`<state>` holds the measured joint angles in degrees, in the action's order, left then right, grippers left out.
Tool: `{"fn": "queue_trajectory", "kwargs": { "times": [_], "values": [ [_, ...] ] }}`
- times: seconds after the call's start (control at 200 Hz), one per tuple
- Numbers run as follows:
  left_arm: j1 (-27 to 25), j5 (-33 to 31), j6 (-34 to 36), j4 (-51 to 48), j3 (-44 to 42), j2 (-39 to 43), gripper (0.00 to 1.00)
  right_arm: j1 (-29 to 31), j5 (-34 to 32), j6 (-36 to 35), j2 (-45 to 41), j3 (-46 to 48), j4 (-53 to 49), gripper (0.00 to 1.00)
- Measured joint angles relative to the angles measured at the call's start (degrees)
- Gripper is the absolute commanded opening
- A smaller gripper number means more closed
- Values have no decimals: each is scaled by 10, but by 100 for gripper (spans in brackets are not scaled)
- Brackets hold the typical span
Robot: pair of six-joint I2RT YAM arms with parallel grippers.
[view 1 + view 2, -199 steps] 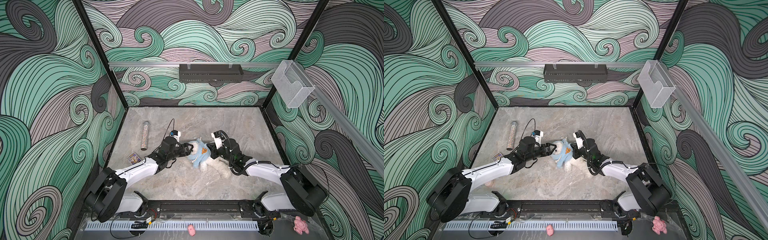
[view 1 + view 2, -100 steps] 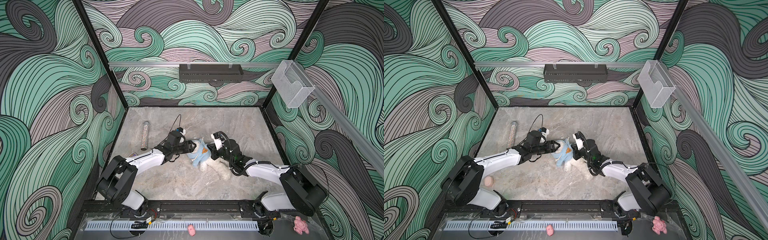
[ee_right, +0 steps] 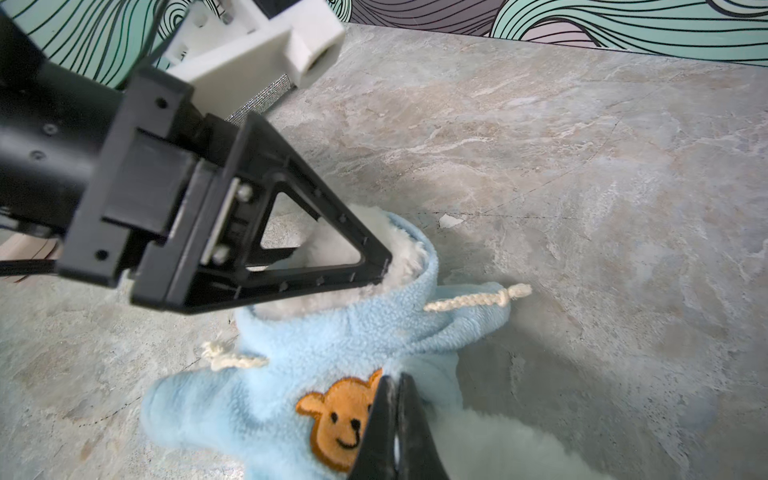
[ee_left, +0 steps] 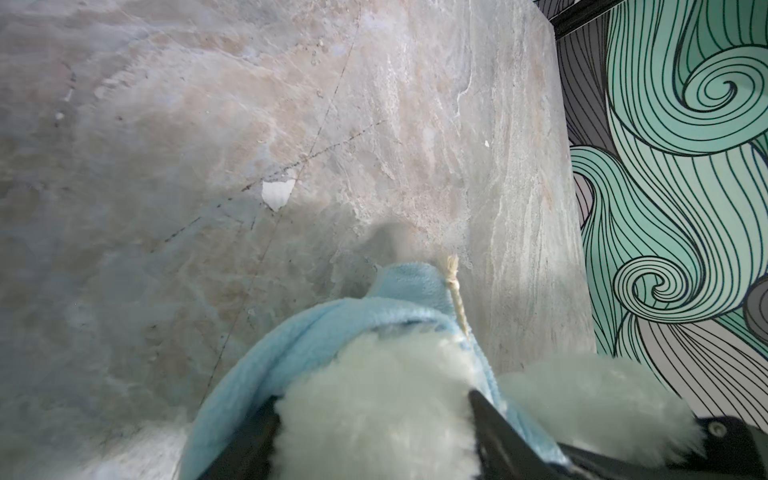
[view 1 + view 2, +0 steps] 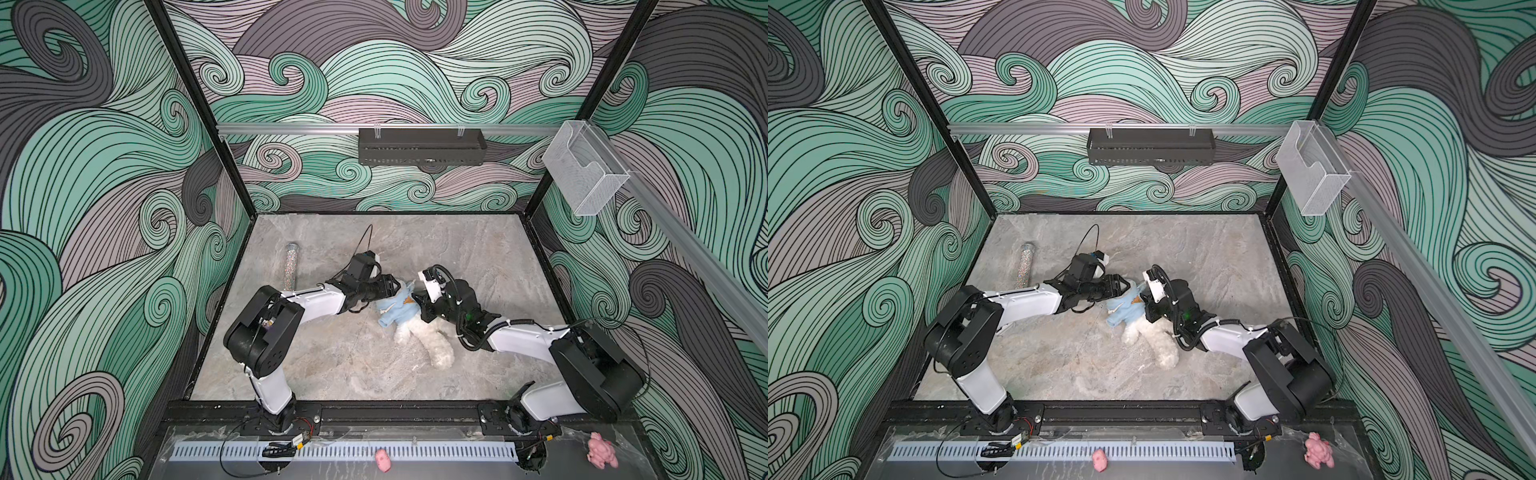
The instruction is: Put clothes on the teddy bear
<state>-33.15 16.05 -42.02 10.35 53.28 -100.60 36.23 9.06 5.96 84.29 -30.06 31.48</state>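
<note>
Left fingers (image 3: 311, 284) advanced, open around teddy bear (image 5: 424, 332) (face hidden); right fingers (image 3: 386, 424) pinch its hoodie (image 3: 332, 332).

White arm links (image 5: 320, 302), black joints (image 5: 259, 332), black triangular fingers (image 3: 332, 218).

On the table (image 5: 478, 257) the teddy bear (image 5: 424, 336), in a hoodie (image 5: 395, 309), lies between left pincer (image 5: 397, 286) and right pincer (image 5: 415, 300).
</note>
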Motion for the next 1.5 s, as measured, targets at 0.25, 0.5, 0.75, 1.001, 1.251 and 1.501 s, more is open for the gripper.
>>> {"fn": "queue_trajectory", "kwargs": {
  "times": [0.25,0.5,0.75,1.001,1.251,1.501],
  "values": [
    [-14,14,-21,32,11,-32,3,-8,-23,8,-2,0,-23,0],
    [-7,-8,-4,146,-102,104,0,-14,-88,42,-132,-58,-196,0],
    [-8,-56,40,287,-159,137,0,-16,-84,81,-136,-118,-242,0],
    [-30,-183,27,318,-260,237,0,-24,-43,138,-154,-84,-264,0],
    [-38,-227,-27,292,-297,294,0,-6,-51,151,-170,-25,-189,0],
    [-26,-199,-33,194,-247,267,0,-28,6,92,-99,-52,-179,0]
  ]
}}
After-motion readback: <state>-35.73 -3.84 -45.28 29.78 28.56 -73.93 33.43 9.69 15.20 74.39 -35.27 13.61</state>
